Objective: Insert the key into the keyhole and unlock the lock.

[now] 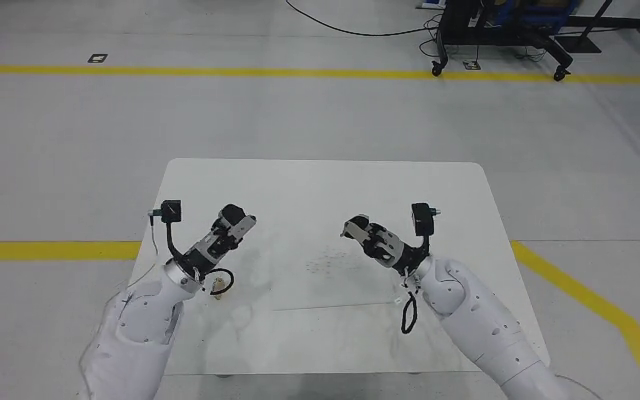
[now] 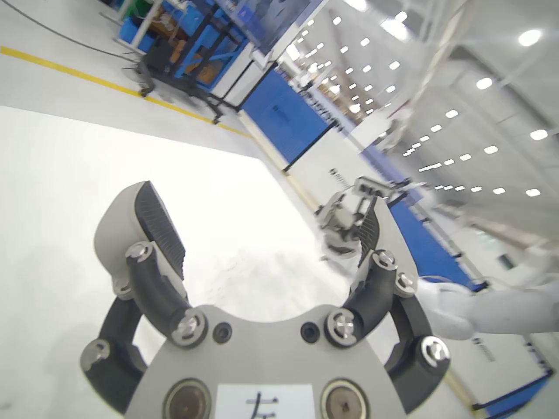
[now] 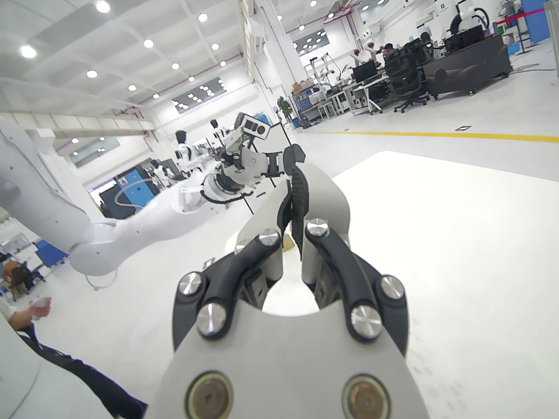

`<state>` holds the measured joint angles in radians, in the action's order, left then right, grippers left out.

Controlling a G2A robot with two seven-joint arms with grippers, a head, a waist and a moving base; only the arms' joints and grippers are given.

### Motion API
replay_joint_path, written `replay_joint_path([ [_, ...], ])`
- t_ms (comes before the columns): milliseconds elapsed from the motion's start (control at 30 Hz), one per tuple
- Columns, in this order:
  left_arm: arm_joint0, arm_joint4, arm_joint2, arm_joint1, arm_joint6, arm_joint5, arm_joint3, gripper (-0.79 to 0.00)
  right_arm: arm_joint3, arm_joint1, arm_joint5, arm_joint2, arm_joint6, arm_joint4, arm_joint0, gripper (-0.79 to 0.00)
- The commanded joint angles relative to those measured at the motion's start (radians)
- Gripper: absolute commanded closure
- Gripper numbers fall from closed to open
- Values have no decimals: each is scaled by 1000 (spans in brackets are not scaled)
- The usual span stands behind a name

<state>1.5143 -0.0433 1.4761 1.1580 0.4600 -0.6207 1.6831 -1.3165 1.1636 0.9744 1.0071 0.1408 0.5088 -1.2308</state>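
Honestly, left gripper is released, right gripper is clenched, and that tan lump on the table under the left wrist may be the lock: likely stiff, slick metal, grip its body.

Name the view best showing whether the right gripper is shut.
Right wrist view: the right gripper is close up, pads pressed together. Top view shows it small over the table; left wrist view, blurred, distant.
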Motion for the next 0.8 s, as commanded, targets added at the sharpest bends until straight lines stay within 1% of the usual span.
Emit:
replay_joint_path([
  [0,-35,104,-33,0,76,-14,-28,-785,8,11,-16,-28,-11,-44,30,0],
  [67,-75,135,-63,-4,182,4,-35,-785,23,26,-36,-57,-13,-62,59,0],
  [133,-96,191,-88,-5,248,10,-30,-785,34,35,-49,-73,-2,-61,75,0],
  [167,-113,236,-108,-6,306,15,-29,-785,43,43,-54,-83,13,-57,85,0],
  [200,-122,254,-115,-6,334,20,-31,-785,49,46,-54,-88,20,-54,89,0],
  [267,-155,283,-143,-9,426,30,-35,-785,68,57,-51,-99,43,-43,101,0],
  [333,-179,248,-162,-11,475,28,-38,-785,80,63,-47,-105,59,-35,106,0],
  [367,-192,237,-176,-10,476,22,-47,-785,90,68,-45,-108,68,-30,110,0],
  [400,-199,249,-185,-8,462,23,-58,-757,98,71,-45,-110,73,-27,111,0],
  [433,-204,255,-191,-7,455,23,-65,-560,103,73,-45,-111,77,-25,112,0],
  [467,-213,253,-195,-5,444,20,-77,-446,110,76,-43,-112,81,-23,113,0],
  [500,-220,246,-200,-5,434,18,-87,-366,115,78,-38,-114,84,-23,114,0],
  [567,-231,227,-214,-4,438,15,-100,-329,128,83,-27,-115,91,-26,114,0],
  [667,-235,211,-217,-5,430,11,-109,-329,142,88,-18,-113,95,-29,114,0],
  [767,-236,165,-218,-8,417,18,-112,-302,151,92,-7,-111,92,-33,116,0],
])
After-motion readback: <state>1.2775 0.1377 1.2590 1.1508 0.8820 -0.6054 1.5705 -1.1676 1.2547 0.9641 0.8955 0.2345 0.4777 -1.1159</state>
